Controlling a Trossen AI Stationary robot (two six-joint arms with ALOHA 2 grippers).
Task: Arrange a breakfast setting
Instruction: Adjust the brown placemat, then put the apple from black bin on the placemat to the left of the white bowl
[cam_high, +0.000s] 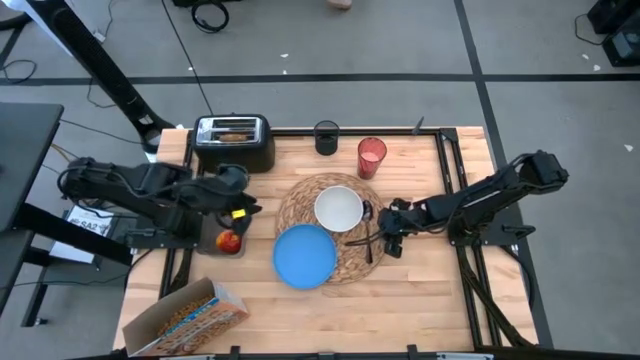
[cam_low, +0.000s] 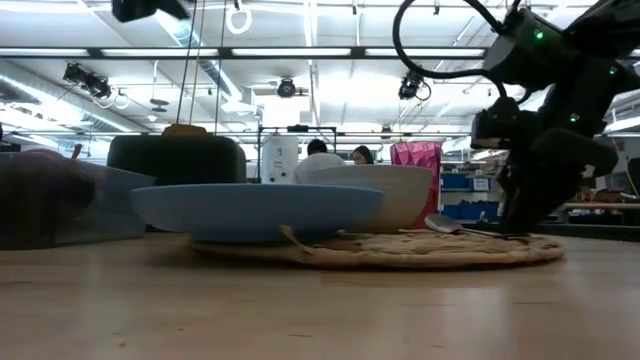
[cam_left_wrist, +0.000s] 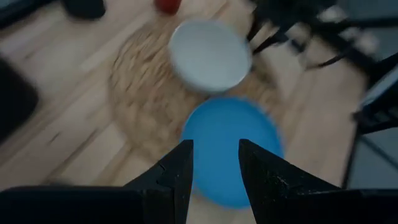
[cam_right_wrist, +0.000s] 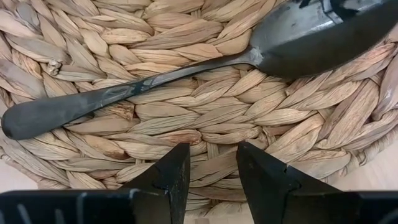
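Observation:
A round woven straw placemat (cam_high: 345, 262) lies mid-table. A white bowl (cam_high: 338, 208) stands on it. A blue plate (cam_high: 305, 256) rests with its far part on the mat's near-left edge. A metal spoon (cam_right_wrist: 143, 87) lies flat on the mat's right part, also seen in the high view (cam_high: 366, 236). A translucent red cup (cam_high: 371, 157) stands beyond the mat. A red apple (cam_high: 229, 241) lies at the left. My right gripper (cam_right_wrist: 212, 163) is open, low over the mat just short of the spoon. My left gripper (cam_left_wrist: 214, 167) is open and empty, left of the mat near the apple.
A black toaster (cam_high: 233, 143) with toast in its slot stands at the far left. A black cup (cam_high: 326, 137) stands next to it. A cereal box (cam_high: 185, 318) lies at the near left corner. Bare wood shows along the near right.

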